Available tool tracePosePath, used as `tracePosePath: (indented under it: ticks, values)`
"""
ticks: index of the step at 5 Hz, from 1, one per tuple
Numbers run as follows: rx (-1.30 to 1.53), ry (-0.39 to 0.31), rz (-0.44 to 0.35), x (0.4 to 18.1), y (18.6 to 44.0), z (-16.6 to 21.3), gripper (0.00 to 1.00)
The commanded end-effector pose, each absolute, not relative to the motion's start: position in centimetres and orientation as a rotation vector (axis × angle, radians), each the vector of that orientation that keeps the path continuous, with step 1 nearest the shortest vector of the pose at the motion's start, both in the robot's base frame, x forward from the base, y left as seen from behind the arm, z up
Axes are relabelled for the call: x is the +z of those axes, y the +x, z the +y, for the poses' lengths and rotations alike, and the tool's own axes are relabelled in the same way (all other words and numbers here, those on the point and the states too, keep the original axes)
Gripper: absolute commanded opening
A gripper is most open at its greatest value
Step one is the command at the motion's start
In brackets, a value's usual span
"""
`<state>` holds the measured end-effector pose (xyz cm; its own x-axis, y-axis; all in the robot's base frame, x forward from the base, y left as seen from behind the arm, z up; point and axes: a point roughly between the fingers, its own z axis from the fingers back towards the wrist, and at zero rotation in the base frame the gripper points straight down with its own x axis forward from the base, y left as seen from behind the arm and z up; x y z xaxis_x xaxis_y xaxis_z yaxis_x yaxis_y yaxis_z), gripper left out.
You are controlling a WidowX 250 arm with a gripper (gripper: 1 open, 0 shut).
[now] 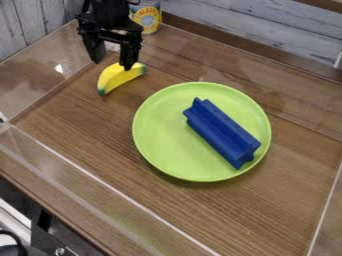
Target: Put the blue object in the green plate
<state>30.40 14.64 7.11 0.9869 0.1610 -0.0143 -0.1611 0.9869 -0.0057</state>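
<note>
The deep-blue rectangular block (221, 132) with a ridge along one side lies inside the round lime-green plate (163, 152), on its right half, pointing from upper left to lower right. My black gripper (111, 55) is at the upper left, far from the plate. Its fingers are open and empty, hanging just above the top end of a yellow banana (118, 77).
The wooden table is enclosed by clear plastic walls (34, 70). A yellow and white can (146, 17) stands behind the gripper at the back edge. Grey planks form the back wall.
</note>
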Motion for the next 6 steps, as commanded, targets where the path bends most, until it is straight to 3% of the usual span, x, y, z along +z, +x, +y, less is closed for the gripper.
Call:
tracePosePath:
  ticks: [1,6]
  values:
    - [0.172,0.008,-0.002,7.8,30.6,14.1,1.00]
    - [0.220,0.010,0.063,6.7,29.8,11.7,1.00]
